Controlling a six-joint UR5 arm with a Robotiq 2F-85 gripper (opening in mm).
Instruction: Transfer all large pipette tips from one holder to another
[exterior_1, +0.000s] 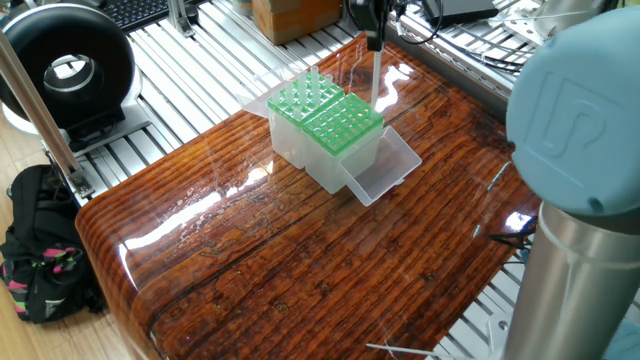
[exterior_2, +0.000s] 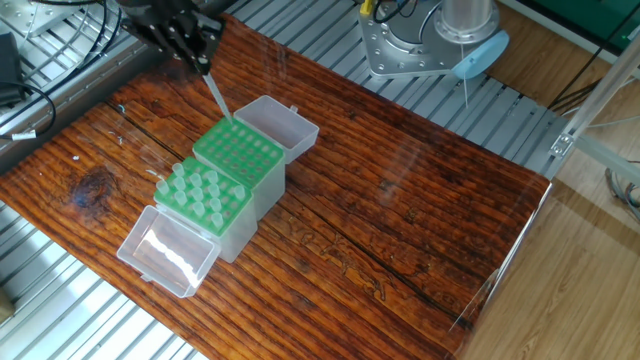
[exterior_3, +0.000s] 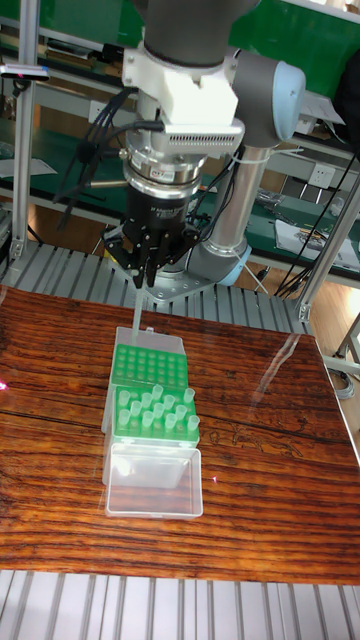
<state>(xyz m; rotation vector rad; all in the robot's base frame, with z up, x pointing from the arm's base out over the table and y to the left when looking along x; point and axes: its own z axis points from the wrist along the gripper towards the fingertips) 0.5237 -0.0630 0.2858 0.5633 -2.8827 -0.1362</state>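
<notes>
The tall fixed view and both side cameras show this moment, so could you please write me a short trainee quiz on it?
1. True or false: the two-finger gripper holds a translucent whitish pipette tip.
2. Where are the standing tips? A) in the rack nearer the gripper. B) in the farther green-topped rack.
3. How many clear plastic lids lie open beside the racks?
Key: 1 true; 2 B; 3 two.
</notes>
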